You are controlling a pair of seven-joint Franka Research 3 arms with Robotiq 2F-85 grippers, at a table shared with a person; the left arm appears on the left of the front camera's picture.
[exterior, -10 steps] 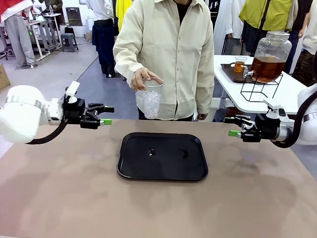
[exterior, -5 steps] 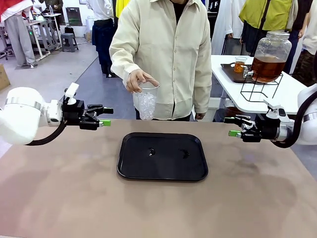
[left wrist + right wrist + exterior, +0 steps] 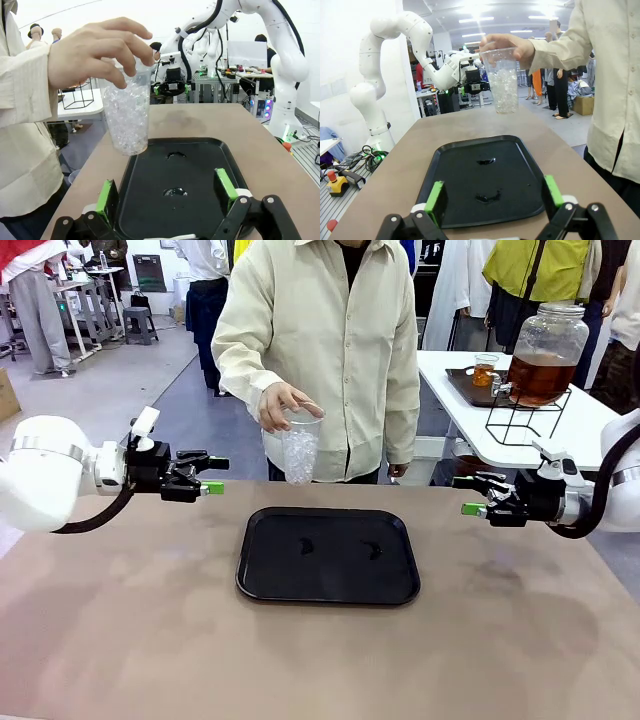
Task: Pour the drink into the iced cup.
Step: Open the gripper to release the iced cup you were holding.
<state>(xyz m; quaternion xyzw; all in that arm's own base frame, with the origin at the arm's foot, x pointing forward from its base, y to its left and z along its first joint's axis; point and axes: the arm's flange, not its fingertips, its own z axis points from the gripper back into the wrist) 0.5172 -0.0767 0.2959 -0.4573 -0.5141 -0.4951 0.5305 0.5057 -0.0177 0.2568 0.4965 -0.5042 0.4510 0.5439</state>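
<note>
Lowered toward the tray (image 3: 400,592), the person's iced cup (image 3: 300,445) hangs above its far edge; we keep both claws (image 3: 214,475) (image 3: 468,495) wide until it lands.

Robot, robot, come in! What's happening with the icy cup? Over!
Both grippers open, empty: left, right. Iced cup in person's hand, above tray's far edge. Drink on the side table. Nothing blocking.

A flat black rectangular plastic tray (image 3: 328,585) with rounded corners lies at the middle of the matte brown counter (image 3: 120,640), with two small wet spots on its surface. Behind, a dark brown serving tray (image 3: 462,386) lies on a white side counter (image 3: 560,430).
</note>
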